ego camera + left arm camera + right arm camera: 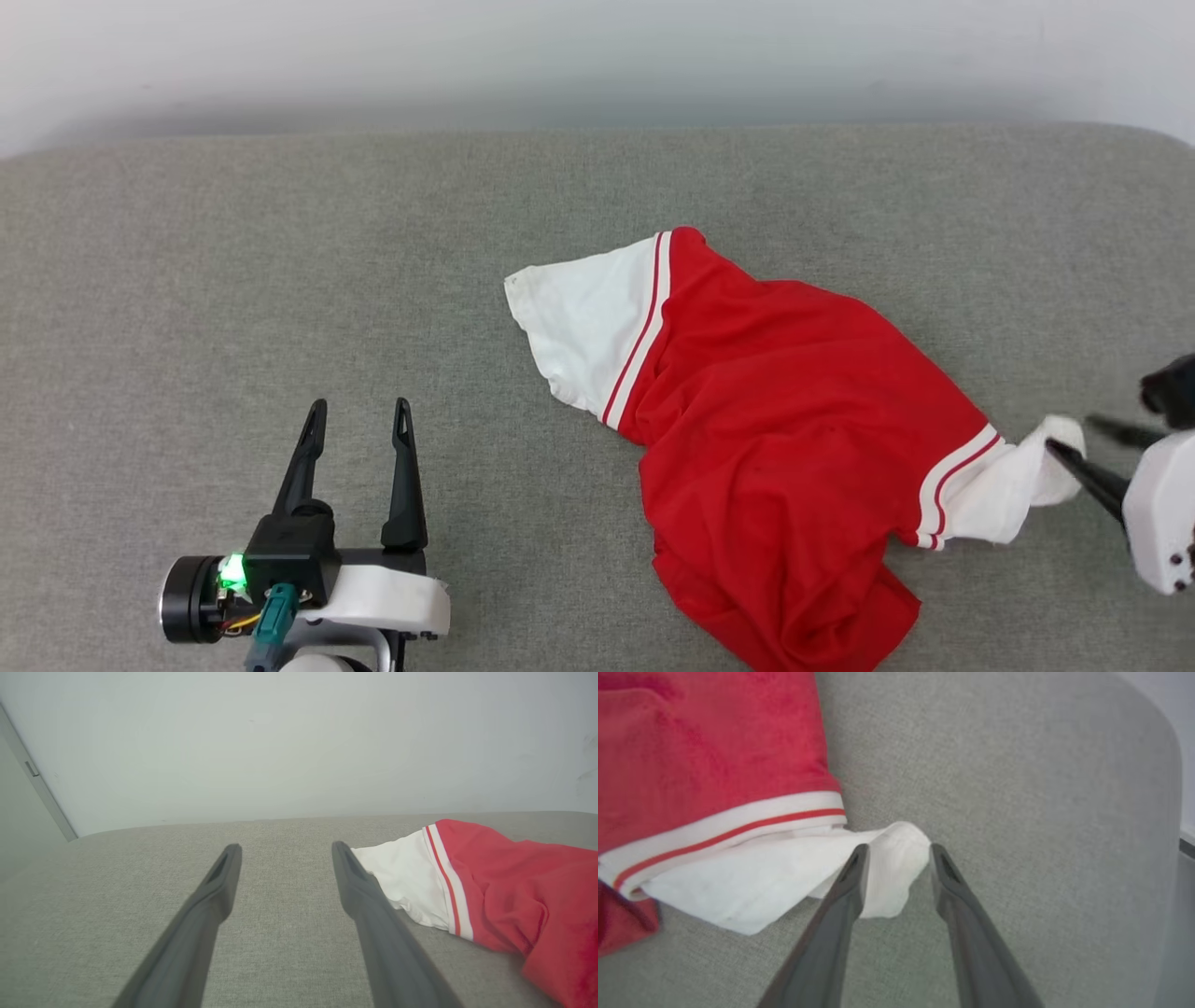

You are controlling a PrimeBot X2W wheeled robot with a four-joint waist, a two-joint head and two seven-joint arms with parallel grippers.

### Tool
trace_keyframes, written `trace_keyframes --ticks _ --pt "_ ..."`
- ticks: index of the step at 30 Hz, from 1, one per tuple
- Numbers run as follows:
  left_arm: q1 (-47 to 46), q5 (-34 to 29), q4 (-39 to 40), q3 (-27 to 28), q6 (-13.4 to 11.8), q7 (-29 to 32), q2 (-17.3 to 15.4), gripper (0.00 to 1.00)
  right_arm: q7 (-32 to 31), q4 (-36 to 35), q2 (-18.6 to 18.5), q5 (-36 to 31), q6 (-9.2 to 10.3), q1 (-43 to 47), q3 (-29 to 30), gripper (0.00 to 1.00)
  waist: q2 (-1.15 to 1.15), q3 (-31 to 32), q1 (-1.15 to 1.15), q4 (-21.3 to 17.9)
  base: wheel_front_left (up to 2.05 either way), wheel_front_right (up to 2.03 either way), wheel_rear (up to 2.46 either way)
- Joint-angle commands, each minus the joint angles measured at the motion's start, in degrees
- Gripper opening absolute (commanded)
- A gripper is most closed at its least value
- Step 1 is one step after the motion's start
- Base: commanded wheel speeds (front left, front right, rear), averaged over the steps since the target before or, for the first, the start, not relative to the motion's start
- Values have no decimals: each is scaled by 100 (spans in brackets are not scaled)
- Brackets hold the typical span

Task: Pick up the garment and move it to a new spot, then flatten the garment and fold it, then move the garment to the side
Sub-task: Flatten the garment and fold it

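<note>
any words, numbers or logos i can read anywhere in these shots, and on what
None can be read.
The garment shows plain red cloth, white sleeves and red-and-white stripe trim; no print on the side turned up.
The left gripper has a green light at its wrist, but no label to read.
The grey surface and the wall bear no writing.

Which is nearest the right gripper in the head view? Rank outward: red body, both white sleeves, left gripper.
From the right gripper:
1. Right white sleeve, at its fingertips.
2. Red body, mid-table.
3. Left white sleeve, beyond the body.
4. Left gripper, far lower left.
</note>
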State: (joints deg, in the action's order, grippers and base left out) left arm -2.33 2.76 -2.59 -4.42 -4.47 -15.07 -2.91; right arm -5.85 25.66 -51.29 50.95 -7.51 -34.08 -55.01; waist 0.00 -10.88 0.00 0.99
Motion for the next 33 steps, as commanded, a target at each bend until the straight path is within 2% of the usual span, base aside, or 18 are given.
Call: trace_keyframes --ticks 1,6,10,15,20,23,26,29,33 --pt "83 -22 -5 23 4 -15 4 100 104 1 -2 -74 4 115 131 100 0 74 0 -18 0 0 0" --pt "176 -70 7 85 15 -15 3 100 720 -138 79 -677 4 329 1233 100 0 226 0 -93 0 0 0" --pt "140 -124 -23 130 70 -15 -32 100 1349 -302 543 -1468 3 634 2477 100 0 326 0 -132 0 0 0" --pt "-104 -138 -112 223 179 -15 -175 100 1898 -938 1785 -2830 4 1327 4246 100 0 437 0 -168 0 0 0" --pt "-552 -146 -331 292 364 -15 -407 100 2026 -2022 3238 -3922 4 2196 5402 100 0 480 0 -200 0 0 0" --pt "-918 -203 -646 240 528 -14 -596 100 2065 -2525 3890 -4223 4 2658 5648 100 0 472 0 -221 0 0 0" --pt "-1409 -199 -1037 231 665 -15 -772 100 2083 -2797 4305 -4414 4 2993 5591 100 0 418 0 -300 0 0 0" --pt "-1963 -290 -1399 108 830 100 -981 100 2090 -2950 4527 -4497 4 3227 5463 100 0 321 0 -390 0 0 0" --pt "-2805 -335 -1830 -199 1067 605 -1290 100 2104 -3022 4696 -4443 4 3384 5391 100 0 159 0 -499 0 0 0"
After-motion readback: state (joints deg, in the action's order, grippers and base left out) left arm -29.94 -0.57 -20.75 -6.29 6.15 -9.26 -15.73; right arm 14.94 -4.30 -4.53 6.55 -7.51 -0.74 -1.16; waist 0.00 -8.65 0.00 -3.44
